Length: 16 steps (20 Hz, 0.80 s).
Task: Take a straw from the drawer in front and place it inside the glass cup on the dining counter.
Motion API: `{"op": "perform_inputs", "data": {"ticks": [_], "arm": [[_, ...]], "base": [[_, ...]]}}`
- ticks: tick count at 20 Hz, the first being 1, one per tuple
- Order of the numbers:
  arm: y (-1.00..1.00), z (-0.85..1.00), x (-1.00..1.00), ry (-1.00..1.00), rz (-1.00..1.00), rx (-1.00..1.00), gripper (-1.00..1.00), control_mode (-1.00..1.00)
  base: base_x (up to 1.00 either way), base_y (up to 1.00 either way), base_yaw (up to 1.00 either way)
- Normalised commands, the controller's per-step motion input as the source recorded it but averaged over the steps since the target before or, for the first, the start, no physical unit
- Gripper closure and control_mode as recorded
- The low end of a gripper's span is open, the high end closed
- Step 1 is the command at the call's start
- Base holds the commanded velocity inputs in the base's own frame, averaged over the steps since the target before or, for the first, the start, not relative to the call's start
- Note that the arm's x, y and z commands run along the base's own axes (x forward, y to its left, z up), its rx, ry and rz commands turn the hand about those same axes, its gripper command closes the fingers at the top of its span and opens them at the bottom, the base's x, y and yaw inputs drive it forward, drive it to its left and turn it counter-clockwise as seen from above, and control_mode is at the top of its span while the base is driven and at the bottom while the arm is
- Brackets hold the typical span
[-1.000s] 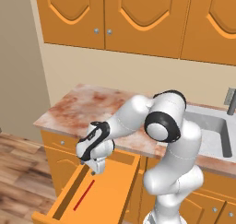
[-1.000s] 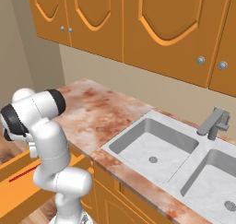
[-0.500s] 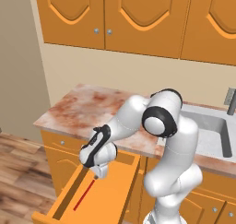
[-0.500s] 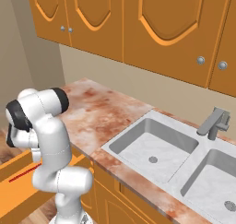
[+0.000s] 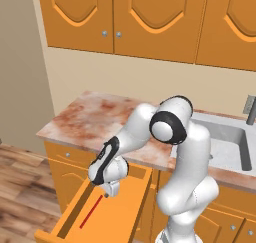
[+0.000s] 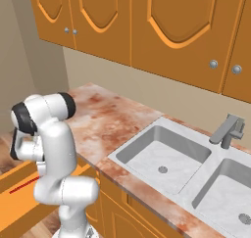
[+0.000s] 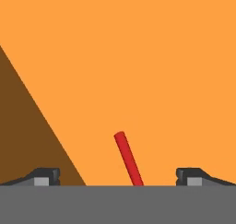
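End effector (image 7: pixel 118 177) wide over straw (image 7: pixel 128 158); drawer (image 5: pixel 131 203) out.

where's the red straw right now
The thin red straw lies flat on the floor of the open orange wooden drawer, near its left wall in the left base view, just below the open gripper.

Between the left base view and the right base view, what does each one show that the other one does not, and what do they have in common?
Left base view: the gripper, open, hanging over the pulled-out drawer close to the far end of the straw, and the drawer's full length down to its front edge.

Right base view: the second basin of the sink, with its drain.

Shared: the red straw lying flat in the drawer, the marble counter, the sink's first basin, the orange wall cabinets and the white arm.
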Motion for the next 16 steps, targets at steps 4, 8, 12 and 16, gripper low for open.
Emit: {"op": "perform_inputs", "data": {"ticks": [4,8,12,16], "arm": [[0.00,-0.34,-0.04,0.00,0.00,0.00,-1.00,-1.00],[0.00,-0.26,0.00,0.00,0.00,0.00,-1.00,-1.00],[0.00,-0.23,0.00,0.00,0.00,0.00,-1.00,-1.00],[0.00,-0.20,-0.28,0.00,0.00,0.00,-1.00,-1.00]], "base": [[0.00,0.00,0.00],[0.00,0.00,0.00],[0.00,0.00,0.00],[0.00,0.00,0.00]]}}
